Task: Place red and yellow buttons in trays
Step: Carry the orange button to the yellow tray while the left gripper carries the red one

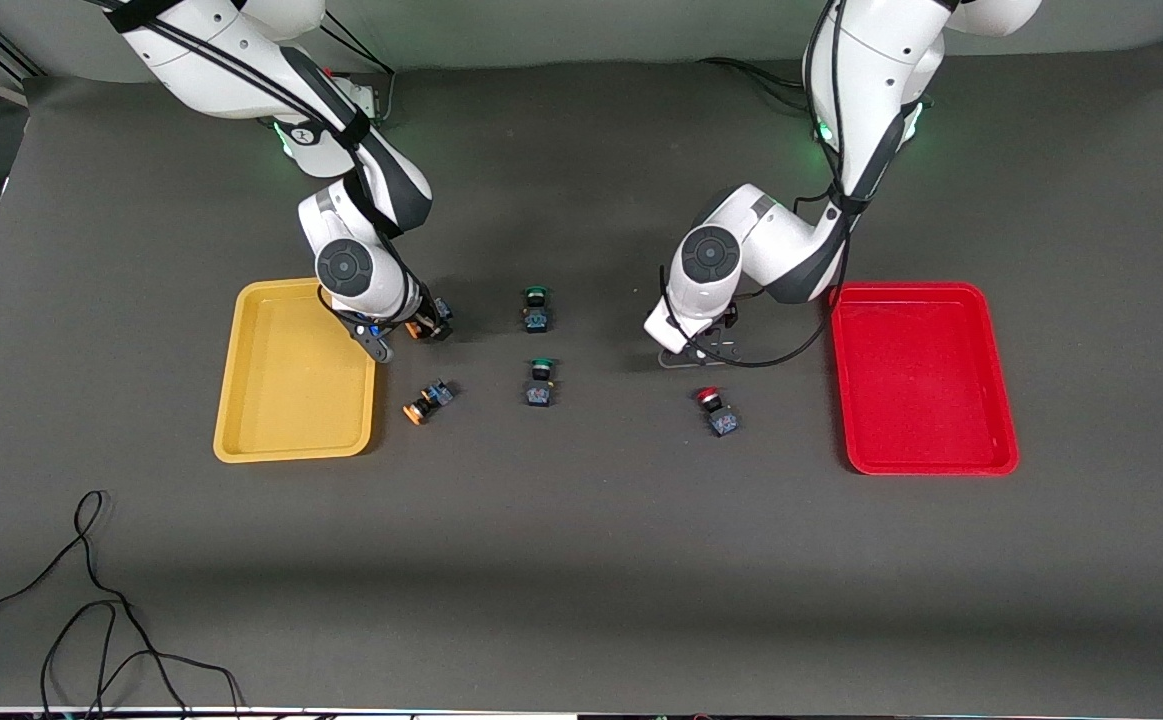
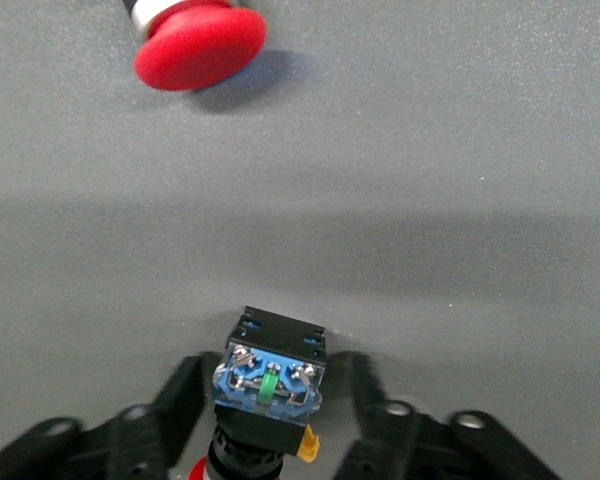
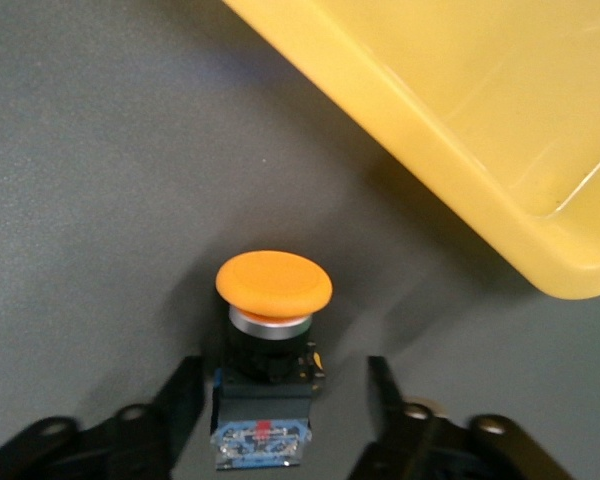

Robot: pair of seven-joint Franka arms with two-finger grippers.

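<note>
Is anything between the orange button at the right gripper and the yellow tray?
Nothing visible. The orange button sits between the right gripper's open fingers, and only bare table separates it from the yellow tray beside it.

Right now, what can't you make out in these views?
- Front view: the red-capped button between the left gripper's fingers is hidden under that arm's wrist.
- Left wrist view: its cap is cut off by the bottom edge; the other red button's body by the top edge.
- Front view: the right gripper covers most of its orange button.
</note>
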